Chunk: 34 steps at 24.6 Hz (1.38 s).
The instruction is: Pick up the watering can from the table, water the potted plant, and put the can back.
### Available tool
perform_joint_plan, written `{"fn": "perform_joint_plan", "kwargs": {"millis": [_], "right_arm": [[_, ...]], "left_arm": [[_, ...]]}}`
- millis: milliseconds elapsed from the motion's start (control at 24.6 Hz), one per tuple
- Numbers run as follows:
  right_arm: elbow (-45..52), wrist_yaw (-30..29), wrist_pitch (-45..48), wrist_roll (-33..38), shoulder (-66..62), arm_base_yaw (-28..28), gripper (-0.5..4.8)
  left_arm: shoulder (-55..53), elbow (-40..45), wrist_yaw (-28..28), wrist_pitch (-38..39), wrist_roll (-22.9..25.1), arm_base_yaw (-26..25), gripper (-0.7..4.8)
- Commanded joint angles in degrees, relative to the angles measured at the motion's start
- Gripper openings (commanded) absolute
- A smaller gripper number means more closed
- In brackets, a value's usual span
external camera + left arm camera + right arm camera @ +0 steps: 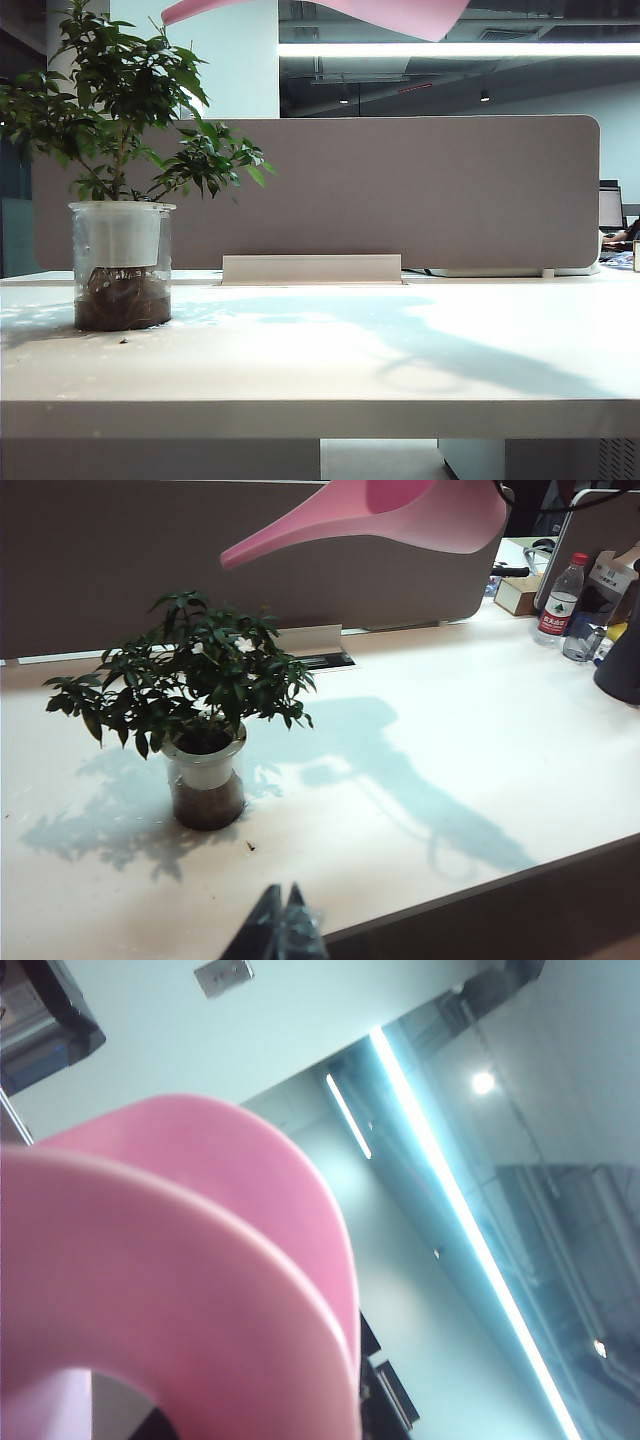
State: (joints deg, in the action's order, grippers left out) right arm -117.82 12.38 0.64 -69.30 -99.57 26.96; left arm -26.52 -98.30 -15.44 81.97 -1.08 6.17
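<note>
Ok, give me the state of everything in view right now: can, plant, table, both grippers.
watering can: lifted off the table, tilted, spout pointing toward the plant side, tip above the leaves
potted plant: upright on the table, untouched
table: the can's shadow falls on it
left gripper: low at the table's near edge, shut, holding nothing
right gripper: not visible; its wrist view is filled by the can

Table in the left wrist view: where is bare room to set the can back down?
The table lies bare from the potted plant across to the bottles. The far corner by those bottles is crowded. The watering can hangs above.
</note>
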Motion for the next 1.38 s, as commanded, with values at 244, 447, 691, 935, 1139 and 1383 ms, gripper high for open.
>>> {"fn": "perform_joint_plan", "kwargs": {"millis": [244,447,691,935,1139,1383], "right_arm": [[-0.81,1.05,2.43,-0.46,0.42,0.07,-0.02],[-0.81,2.38,1.18,-0.26,0.42,0.07,-0.02],[-0.76,9.75,-7.34,14.32,0.96,-0.72,-0.02],[-0.50,3.89,-18.58,36.39,1.51,-5.99,-0.03],[-0.50,0.59,-17.77,41.57,1.53,-6.86,-0.03],[0.26,-4.52,-14.60,51.65,1.53,-8.04,-0.02]], "left_arm": [[-0.02,-0.11,-0.04,0.17,0.22,0.04,-0.05],[-0.02,-0.11,-0.04,0.17,0.22,0.04,-0.05],[-0.02,-0.11,-0.04,0.15,0.22,0.04,-0.05],[-0.02,-0.11,-0.02,0.15,0.22,0.04,-0.05],[-0.02,-0.11,-0.02,0.15,0.22,0.04,-0.05],[-0.02,-0.11,-0.04,0.17,0.22,0.04,-0.05]]}}
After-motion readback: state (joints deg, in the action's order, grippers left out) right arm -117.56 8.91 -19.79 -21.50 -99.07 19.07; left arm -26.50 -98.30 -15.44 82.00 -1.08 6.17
